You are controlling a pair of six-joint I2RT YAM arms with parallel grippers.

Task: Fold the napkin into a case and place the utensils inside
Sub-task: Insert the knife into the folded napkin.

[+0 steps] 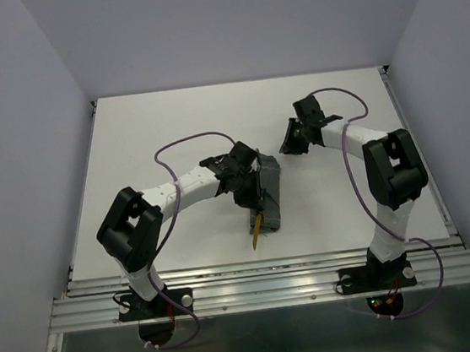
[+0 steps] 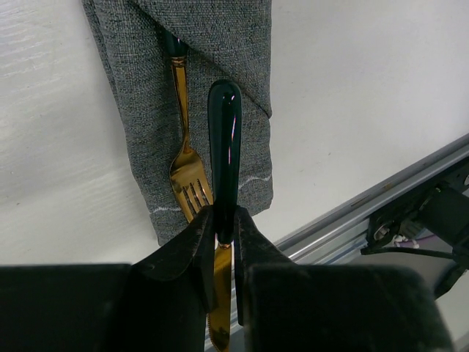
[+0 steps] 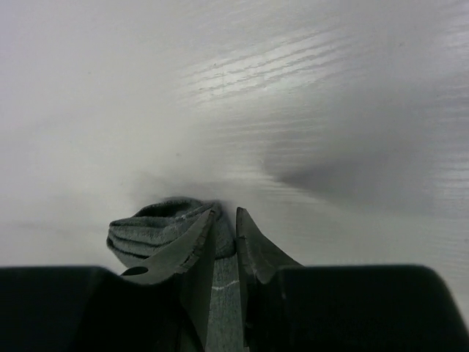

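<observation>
The folding looks done: the case (image 2: 220, 66) lies flat on the table (image 1: 170, 124) near its middle, a narrow grey pouch with a diagonal flap. One piece is in, the fork (image 2: 187, 172) tucked under that flap with its tines poking out the near end. Now the left gripper (image 2: 223, 235) is clamped on a green-handled utensil (image 2: 223, 132), handle tip over the pouch and aimed at the flap's opening, so that one is left to slide home. Over on the right, the right gripper (image 3: 226, 227) is closed and empty, just clear of a fold of grey cloth (image 3: 154, 227), probably the case's far end, though the wrist view is too tight to be sure. The held utensil's golden blade shows beyond the fingers, so it's a knife. From above, the left arm covers part of the pouch.
</observation>
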